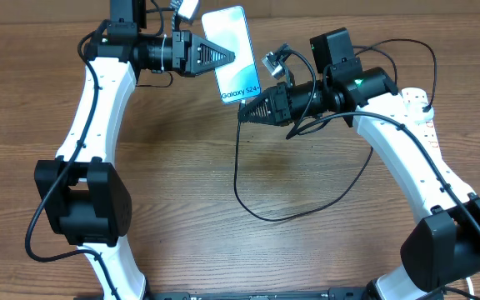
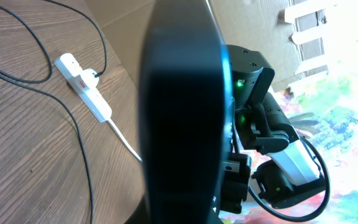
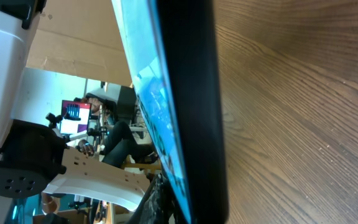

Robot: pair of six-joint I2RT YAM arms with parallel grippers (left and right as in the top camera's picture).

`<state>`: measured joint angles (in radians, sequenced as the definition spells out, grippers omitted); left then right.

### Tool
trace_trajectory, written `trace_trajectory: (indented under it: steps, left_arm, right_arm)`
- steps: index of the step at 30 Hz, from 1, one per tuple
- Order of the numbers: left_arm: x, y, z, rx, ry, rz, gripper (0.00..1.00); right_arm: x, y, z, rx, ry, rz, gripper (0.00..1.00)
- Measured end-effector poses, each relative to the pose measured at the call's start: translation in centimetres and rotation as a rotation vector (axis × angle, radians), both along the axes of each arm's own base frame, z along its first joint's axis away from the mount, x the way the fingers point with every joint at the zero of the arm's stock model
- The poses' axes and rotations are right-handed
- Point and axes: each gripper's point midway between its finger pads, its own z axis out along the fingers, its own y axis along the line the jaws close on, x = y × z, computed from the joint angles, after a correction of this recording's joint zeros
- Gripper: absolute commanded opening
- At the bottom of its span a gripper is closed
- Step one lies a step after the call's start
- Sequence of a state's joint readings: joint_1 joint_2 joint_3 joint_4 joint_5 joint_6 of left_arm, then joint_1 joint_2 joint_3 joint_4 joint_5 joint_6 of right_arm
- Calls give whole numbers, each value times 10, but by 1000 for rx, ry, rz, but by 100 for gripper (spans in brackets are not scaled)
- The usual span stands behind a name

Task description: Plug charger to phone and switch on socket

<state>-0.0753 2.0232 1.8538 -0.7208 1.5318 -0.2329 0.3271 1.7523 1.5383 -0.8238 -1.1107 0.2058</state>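
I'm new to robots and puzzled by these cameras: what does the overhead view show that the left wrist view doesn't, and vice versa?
Only overhead: the phone screen lit with Galaxy S24, the left gripper shut on its edge, the left arm. Only left wrist: the whole power strip, a white plug in it. Both: the phone, the black charger cable, the table, the right arm.

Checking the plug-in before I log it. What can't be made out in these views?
Overhead: where the charger tip meets the phone, hidden by the right hand.
Left wrist: socket switches too small to read; overhead, the right arm covers most of it.
Right wrist: phone edge fills the frame, blurred; port out of sight.
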Motion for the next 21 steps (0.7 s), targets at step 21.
trace_trajectory:
  steps: [21]
  left_arm:
    - [-4,-7,0,-2,-1,-18,4]
  right_arm:
    - [-5,-12,-2,6,0,19,4]
